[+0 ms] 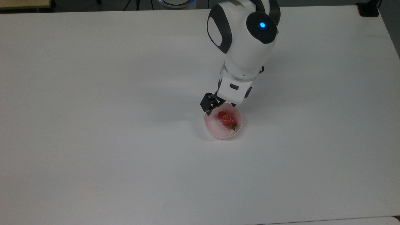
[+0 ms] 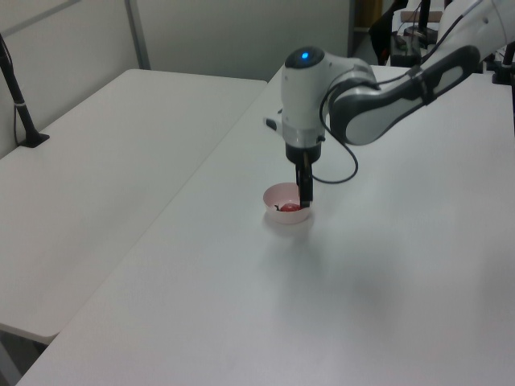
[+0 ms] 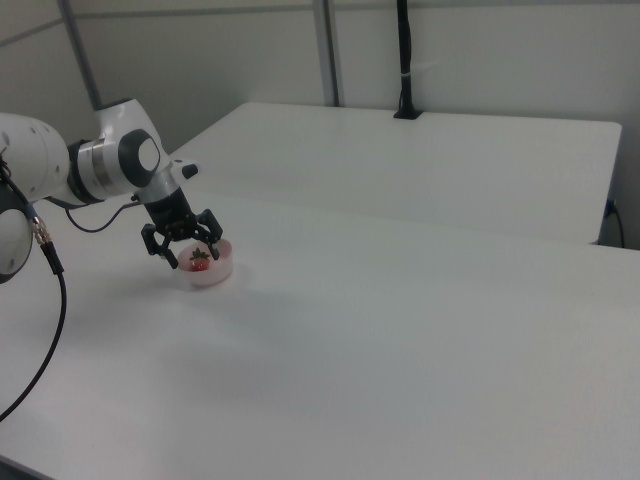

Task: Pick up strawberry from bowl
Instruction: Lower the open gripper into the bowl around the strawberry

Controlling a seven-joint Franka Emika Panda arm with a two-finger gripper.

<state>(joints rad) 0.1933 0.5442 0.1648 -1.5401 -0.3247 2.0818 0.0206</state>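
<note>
The pale pink bowl [image 1: 216, 130] stands on the white table [image 1: 93, 125] with the red strawberry [image 1: 226, 118] lying in it, green cap toward the top view's lower right. My gripper [image 1: 222, 108] hangs open just above the bowl's far rim, pointing down. One dark finger [image 1: 207, 105] shows beside the rim; the white hand covers the other. In the right view the gripper [image 3: 188, 249] spreads wider than the strawberry [image 3: 200, 263] over the bowl [image 3: 216, 277]. The left view has the gripper [image 2: 305, 193] edge-on above the bowl [image 2: 278, 195] and strawberry [image 2: 290, 208].
A second white table [image 2: 105, 153] adjoins this one, with a black post [image 2: 18, 92] clamped on it, seen also as the post [image 3: 403, 60] in the right view. A dark cable [image 3: 52, 300] hangs from the arm. A black block [image 1: 368, 9] sits at the table's far right corner.
</note>
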